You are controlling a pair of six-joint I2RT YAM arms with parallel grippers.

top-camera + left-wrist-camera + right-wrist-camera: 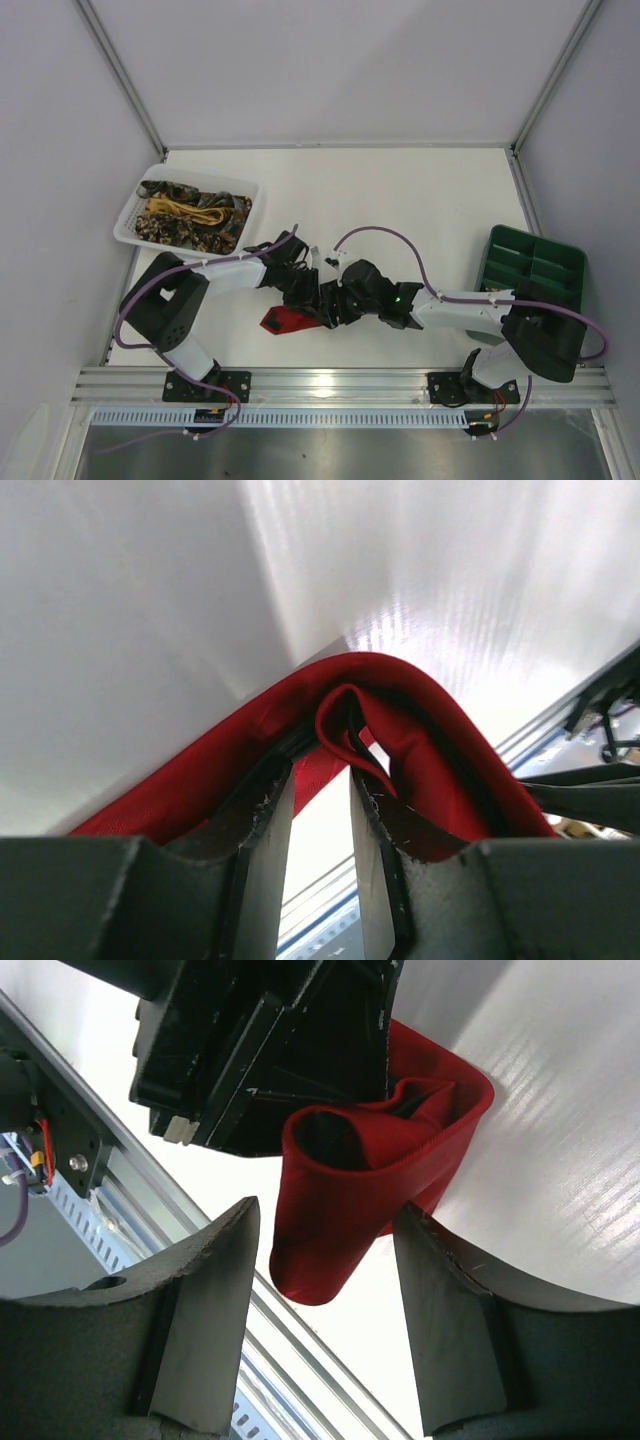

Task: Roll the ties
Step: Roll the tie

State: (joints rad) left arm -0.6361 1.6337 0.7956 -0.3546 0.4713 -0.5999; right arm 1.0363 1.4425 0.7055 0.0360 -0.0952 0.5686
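Red tie [287, 321], partly coiled, lies on the white table [400, 190] at lower centre of the overhead frame, where both arms meet. Left gripper [320, 770] sits inside the coil, its fingers slightly apart and fabric looped around them. Right gripper [325, 1210] straddles the roll's end, jaws wide and not pinching it. More ties [190, 215] fill the white basket [133, 210], upper left.

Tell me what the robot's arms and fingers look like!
Both arms are white tubes with chunky black joints: the left arm and right arm. A thin purple cable loops along each. A tiny green light glows on the right one. The fingers are flat, dark grey and scuffed.
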